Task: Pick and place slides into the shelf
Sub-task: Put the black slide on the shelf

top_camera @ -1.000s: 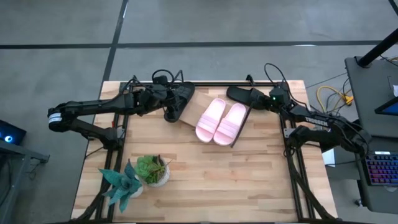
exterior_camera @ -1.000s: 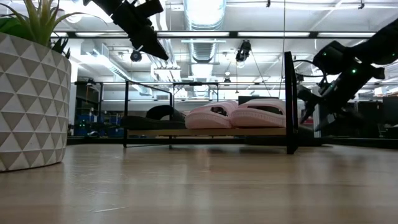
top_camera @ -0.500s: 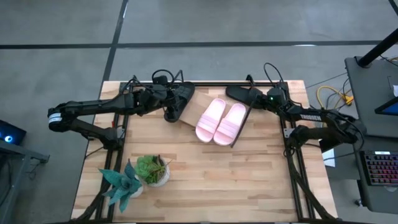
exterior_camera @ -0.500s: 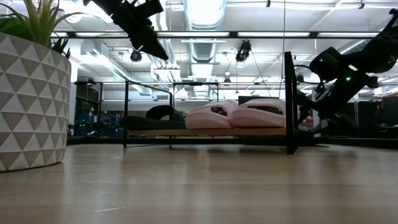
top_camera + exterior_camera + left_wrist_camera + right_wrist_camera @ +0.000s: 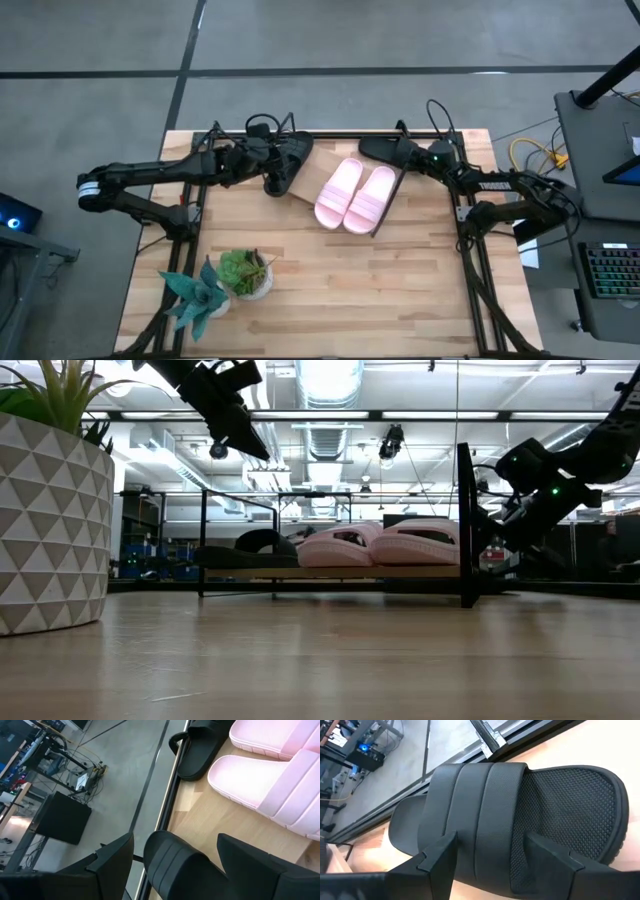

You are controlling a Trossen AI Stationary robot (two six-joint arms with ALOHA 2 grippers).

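Note:
Two pale pink slides (image 5: 357,194) lie side by side on the light-wood shelf (image 5: 306,190). One black slide (image 5: 288,160) rests on the shelf's left end. My left gripper (image 5: 175,838) hangs open above it, well clear in the low view (image 5: 232,415). The other black slide (image 5: 520,810) lies on the table right of the shelf, near the far edge (image 5: 382,150). My right gripper (image 5: 491,838) is open and low over this slide's wide strap (image 5: 475,805), one finger over the strap and one over the textured footbed. My right gripper comes at the black slide tilted downward from the table's right side, its open fingers (image 5: 440,855) set along the slide's length at the strap. I cannot tell whether they touch it. The slide lies flat on the table.
A potted plant in a patterned white pot (image 5: 248,274) and a spiky blue-green plant (image 5: 195,292) stand near the table's near left corner. The shelf's black wire posts (image 5: 465,525) rise at its ends. Cables (image 5: 440,118) lie at the far edge.
My right gripper has moved a little toward the table's left, over the black slide by the far edge, and has sunk slightly in the low view.

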